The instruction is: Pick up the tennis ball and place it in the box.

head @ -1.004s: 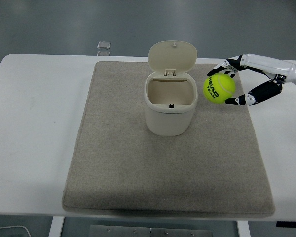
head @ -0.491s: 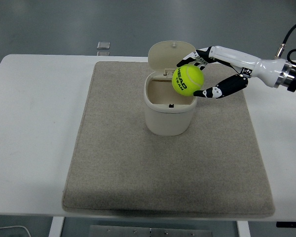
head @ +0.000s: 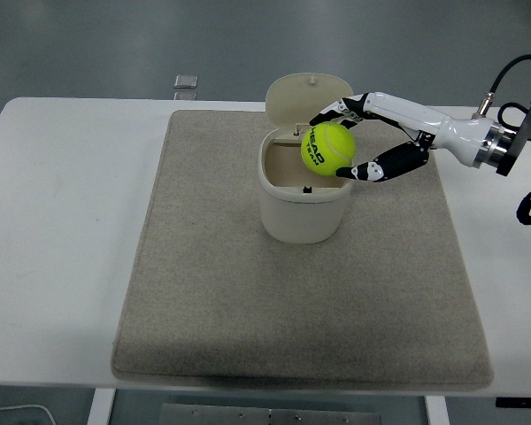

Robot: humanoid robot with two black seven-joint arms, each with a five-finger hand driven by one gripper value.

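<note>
Now the tennis ball (head: 328, 147) is seen over the right part of the box's (head: 304, 211) open mouth, where a second ago it was held well to the right of the box, and half a second ago only at the box's right rim. It has been carried leftward across the mat (head: 302, 283) and slightly lowered, so that it is now framed by the raised lid (head: 308, 99) behind and the box's rim in front. The ball is gripped by the right robot hand (head: 358, 142), with pale fingers (head: 341, 108) laid over its far side and a dark finger pressed against its near right side; the hold is now being loosened. The arm has been extended further over the desk (head: 62, 204), and more of its wrist and cabling has come into view at the right edge. The box itself has not been shifted.

The transport step is judged to be almost complete. The ball is not yet centred over the opening, being nearer the box's right wall, but the hand is already being opened for release; the rim could be struck and the ball bounced out. The left arm is not seen.
</note>
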